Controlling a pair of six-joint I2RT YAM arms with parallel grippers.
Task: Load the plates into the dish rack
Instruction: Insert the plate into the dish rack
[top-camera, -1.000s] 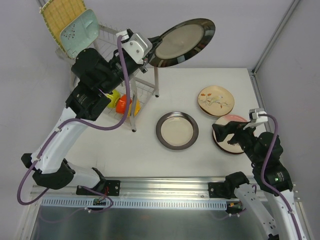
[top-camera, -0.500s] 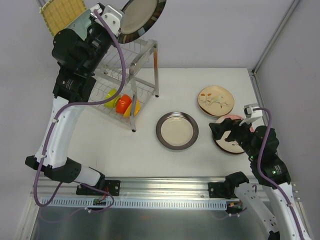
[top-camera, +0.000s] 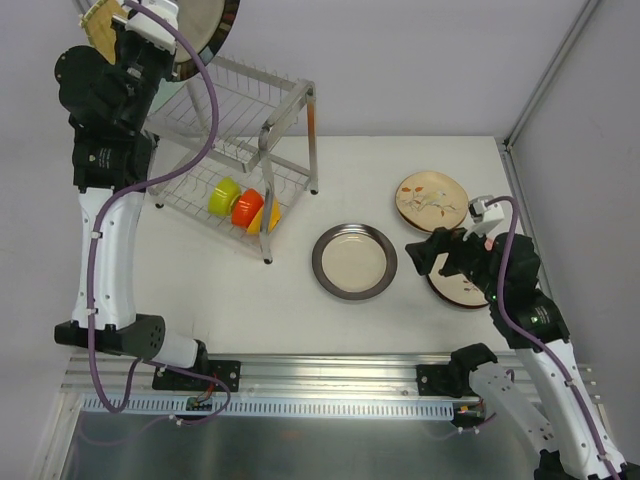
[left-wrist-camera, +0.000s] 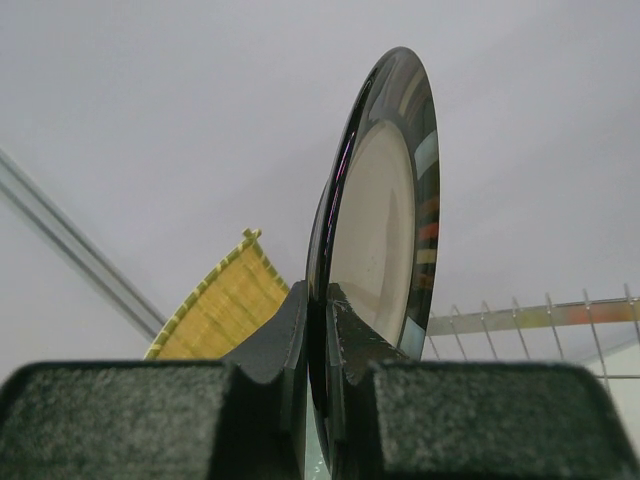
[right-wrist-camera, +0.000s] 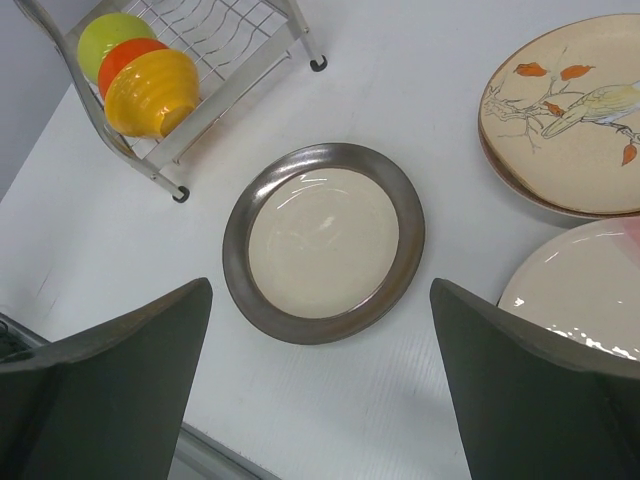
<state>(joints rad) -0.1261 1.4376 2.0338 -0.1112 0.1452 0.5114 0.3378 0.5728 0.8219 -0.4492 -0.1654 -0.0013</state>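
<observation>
Over the dish rack (top-camera: 262, 128) at the worktop's (top-camera: 370, 170) far-left corner, left pincer (left-wrist-camera: 322, 296) clamps a dark-rimmed plate (left-wrist-camera: 385, 210) edgewise; slotting it presumably follows. Right pincer (right-wrist-camera: 320, 290) spread wide, empty.

Above the back left corner of the two-tier silver wire dish rack (top-camera: 240, 130), a round dark-rimmed cream plate (left-wrist-camera: 385, 220) stands on edge, pinched in the left hand (left-wrist-camera: 320, 310), beside a square yellow woven-look plate (left-wrist-camera: 220, 315). Right of the rack, lying flat: another dark-rimmed cream plate (right-wrist-camera: 323, 241), a cream bird-painted plate (right-wrist-camera: 570, 110) and a white plate (right-wrist-camera: 590, 295).
</observation>
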